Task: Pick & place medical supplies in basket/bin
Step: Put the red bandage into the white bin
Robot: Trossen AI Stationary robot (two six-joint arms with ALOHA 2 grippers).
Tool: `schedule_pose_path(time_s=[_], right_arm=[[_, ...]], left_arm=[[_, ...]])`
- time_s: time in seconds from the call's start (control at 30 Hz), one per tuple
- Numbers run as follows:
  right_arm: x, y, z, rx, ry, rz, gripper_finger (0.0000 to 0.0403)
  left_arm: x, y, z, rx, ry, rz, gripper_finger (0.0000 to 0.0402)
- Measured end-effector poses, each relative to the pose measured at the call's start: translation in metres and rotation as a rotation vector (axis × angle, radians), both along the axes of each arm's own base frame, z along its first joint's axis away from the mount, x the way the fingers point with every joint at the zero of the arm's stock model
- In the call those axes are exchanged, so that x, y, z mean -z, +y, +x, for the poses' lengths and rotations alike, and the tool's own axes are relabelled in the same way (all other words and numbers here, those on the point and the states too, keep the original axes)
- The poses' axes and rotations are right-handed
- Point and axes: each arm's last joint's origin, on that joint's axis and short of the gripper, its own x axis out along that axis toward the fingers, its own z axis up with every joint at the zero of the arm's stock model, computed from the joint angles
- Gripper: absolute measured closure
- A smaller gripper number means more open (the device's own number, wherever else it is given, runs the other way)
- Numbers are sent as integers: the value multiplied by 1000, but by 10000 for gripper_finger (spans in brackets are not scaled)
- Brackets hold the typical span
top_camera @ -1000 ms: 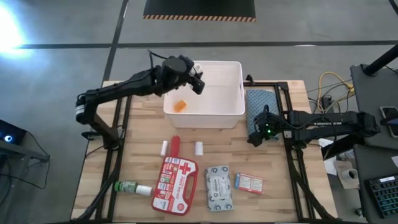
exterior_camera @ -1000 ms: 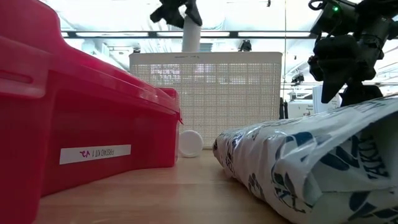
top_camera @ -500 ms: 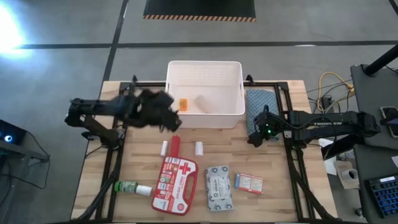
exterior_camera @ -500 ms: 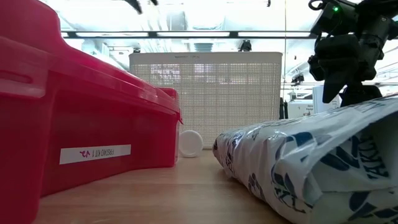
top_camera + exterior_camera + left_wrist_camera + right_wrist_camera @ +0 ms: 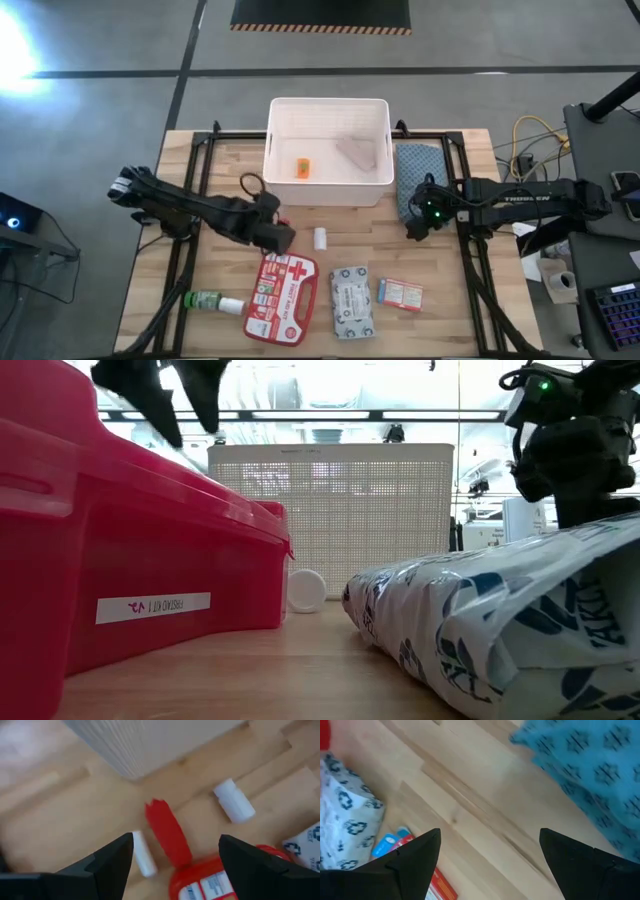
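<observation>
The white bin stands at the table's far side; an orange piece and a pale item lie in it. My left gripper hovers open above the red item at the first-aid case's far end, with one white roll beside it and another to its right. The case, the wipes pack, the red-white box and the green bottle lie flat near the near edge. My right gripper waits open beside the blue cloth.
Black frame rails run along both sides of the wooden table. The blue cloth lies just right of the bin. Bare wood shows between the bin and the row of supplies, and to the left of the case.
My left gripper has let go of a pale item over the bin, and that item now lies inside it. The gripper has then swung toward the table's near edge and come down over the red item at the case's far end.
</observation>
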Motion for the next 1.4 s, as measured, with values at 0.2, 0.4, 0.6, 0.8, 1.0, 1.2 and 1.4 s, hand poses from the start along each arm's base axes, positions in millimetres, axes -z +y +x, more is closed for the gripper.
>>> schedule_pose_path(time_s=[0.2,0.4,0.6,0.8,1.0,1.2,1.4], right_arm=[[2,1,-5,26,70,3,74],[7,2,-12,43,151,-24,74],[7,2,-12,47,153,-23,74],[6,1,-8,54,105,-33,74],[4,0,-2,75,45,-38,74],[3,-1,-1,82,30,-54,74],[4,-1,-1,83,30,-56,74]], left_arm=[[34,-1,11,-33,-76,-59,131],[78,5,18,-81,-158,-146,131],[110,8,18,-86,-246,-179,131],[142,16,19,-98,-143,-136,131],[137,16,35,-106,-35,-63,131],[145,16,46,-71,224,-13,131],[159,11,57,-65,274,-28,131]])
